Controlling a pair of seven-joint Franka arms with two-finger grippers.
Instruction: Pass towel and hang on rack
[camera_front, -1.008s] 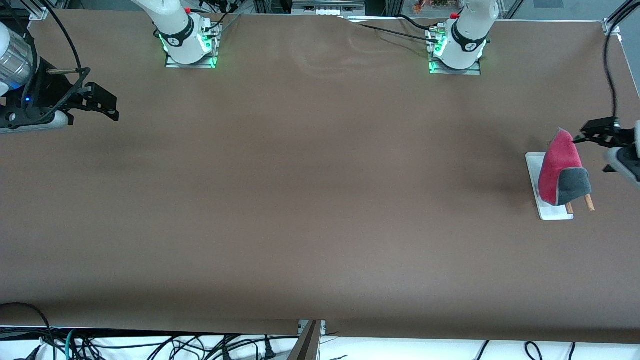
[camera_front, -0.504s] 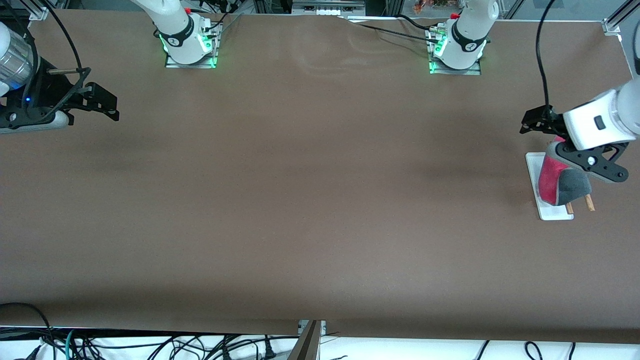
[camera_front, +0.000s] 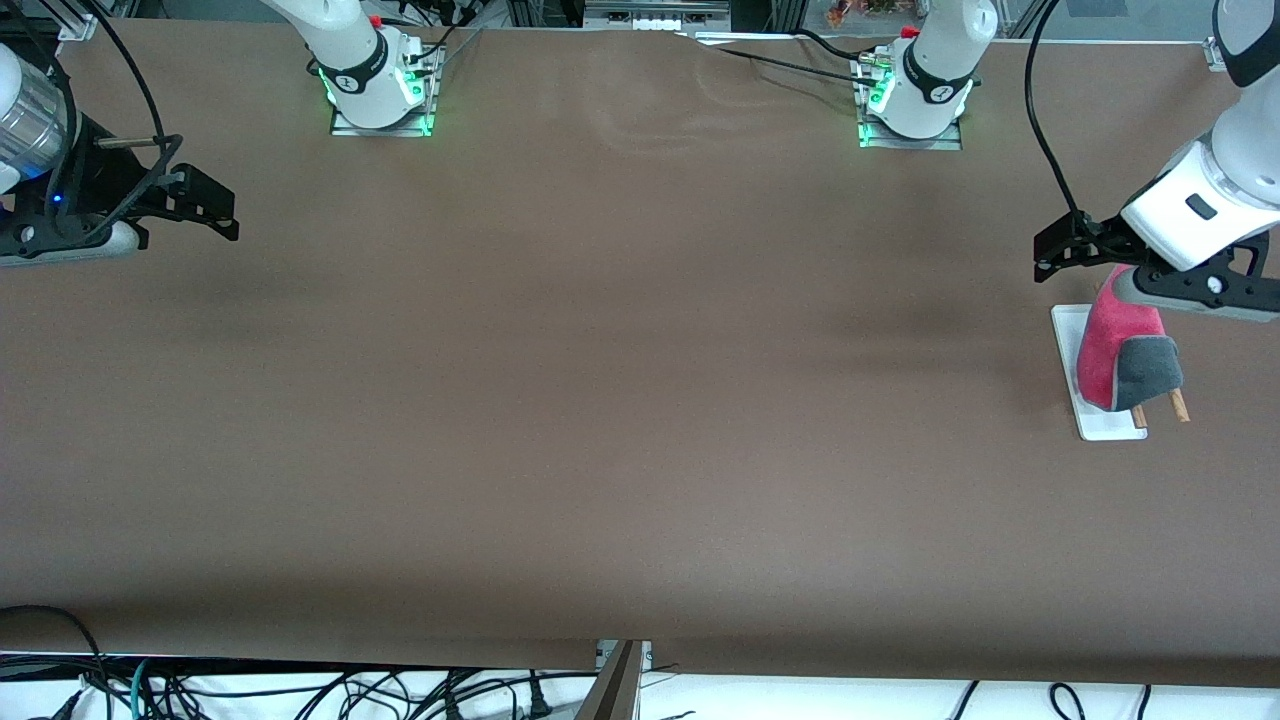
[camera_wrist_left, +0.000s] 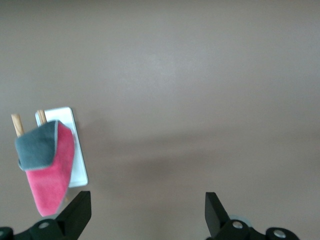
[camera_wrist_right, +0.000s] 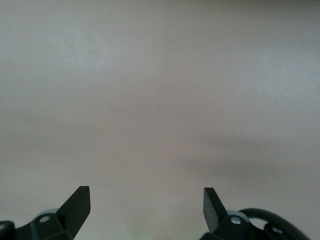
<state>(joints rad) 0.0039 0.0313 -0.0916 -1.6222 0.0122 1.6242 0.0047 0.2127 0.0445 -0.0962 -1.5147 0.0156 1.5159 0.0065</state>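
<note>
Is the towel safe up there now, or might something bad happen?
Two things might go wrong. The towel hangs lopsided on the rack, with a grey corner folded over, so it may slip off. The left hand, open and empty, hovers high up, well clear of the rack, but a clumsy move down might bump it. The right hand waits, open, over the table's other end.

the towel (camera_front: 1108, 345) is soft fuzzy cloth, pink with a grey side. the rack (camera_front: 1068, 330) has a smooth white plastic-looking base and wooden rods. the table (camera_front: 600, 400) is matt brown.
</note>
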